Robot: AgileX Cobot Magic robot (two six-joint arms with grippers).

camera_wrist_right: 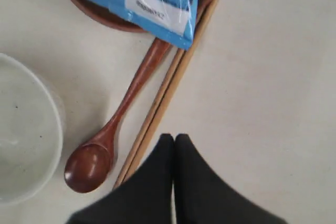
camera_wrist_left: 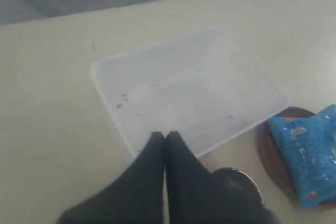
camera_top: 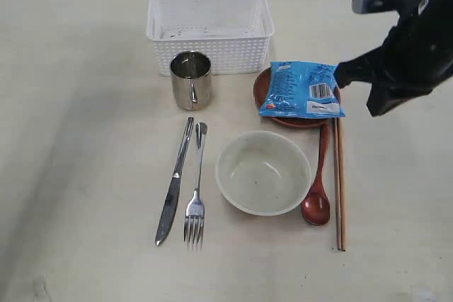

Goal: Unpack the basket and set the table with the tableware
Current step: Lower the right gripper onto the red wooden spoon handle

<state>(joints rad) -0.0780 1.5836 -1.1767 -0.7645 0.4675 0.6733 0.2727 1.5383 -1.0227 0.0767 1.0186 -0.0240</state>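
Nearest on the bench in the exterior view, the knife and the fork lie side by side, handles pointing away. The bowl stands upright just to their right. Beyond the bowl's right side the spoon lies with its scoop toward the near edge, and the chopsticks run parallel just beside it. The right wrist view shows this corner closer: the spoon's handle and the chopsticks' far ends slip under a blue snack bag, and the right claw hangs over bare bench beside the chopsticks, fingers pressed together tip to tip. In the exterior view that arm reads only as a dark mass at the right edge. Farther back, the mug stands upright, handle toward the cutlery, and the plate sits to its right with the bag lying across most of it. Farthest stands the basket, just behind the mug. Only the left wrist view looks down into it, showing a pale floor with a few dark specks. There the left claw overlaps the basket's near rim and the blurred mug, fingers likewise pressed together.
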